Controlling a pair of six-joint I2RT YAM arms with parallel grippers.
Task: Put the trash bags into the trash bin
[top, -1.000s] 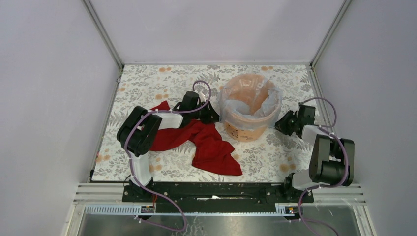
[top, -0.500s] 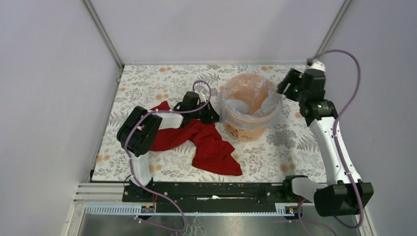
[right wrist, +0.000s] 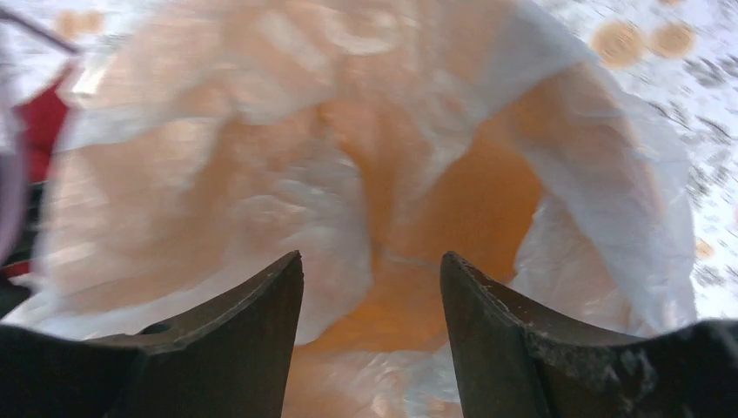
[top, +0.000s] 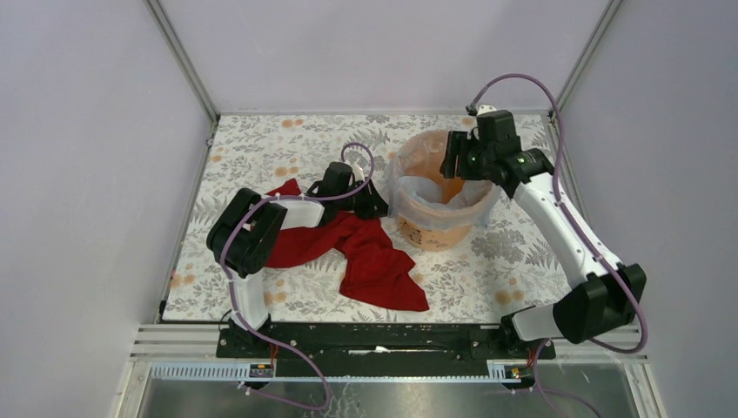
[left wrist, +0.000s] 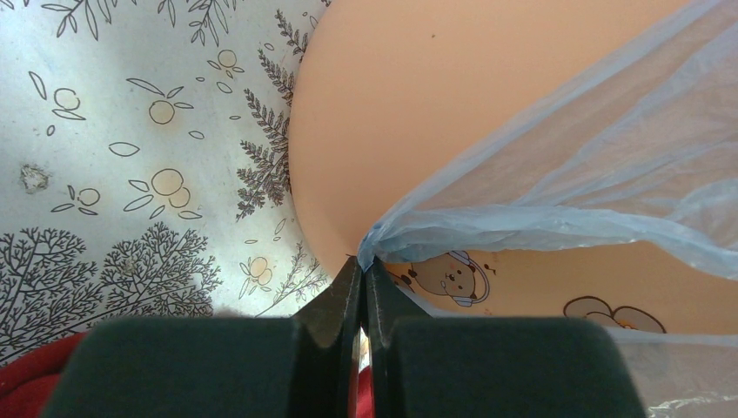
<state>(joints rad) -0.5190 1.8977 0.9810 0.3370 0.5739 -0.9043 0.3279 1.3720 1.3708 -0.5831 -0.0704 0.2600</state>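
1 bag point(top: 416, 187): thin pale-blue film, lining the bin's mouth and draped over its rim. Probably very light, soft, slippery and easily torn. Best pinched at a gathered fold near the rim, not on the flat sheet.
1 bin point(top: 435, 233): orange, upright, right of middle, nearer the far edge of the table point(top: 261, 148).
1 cloth point(top: 374, 257): red, spread left of the bin.
2 grippers: left gripper point(left wrist: 361, 270) pinched tight on a bunched bag edge at the bin's left wall; right gripper point(right wrist: 370, 261) spread wide, empty, above the bin's mouth.
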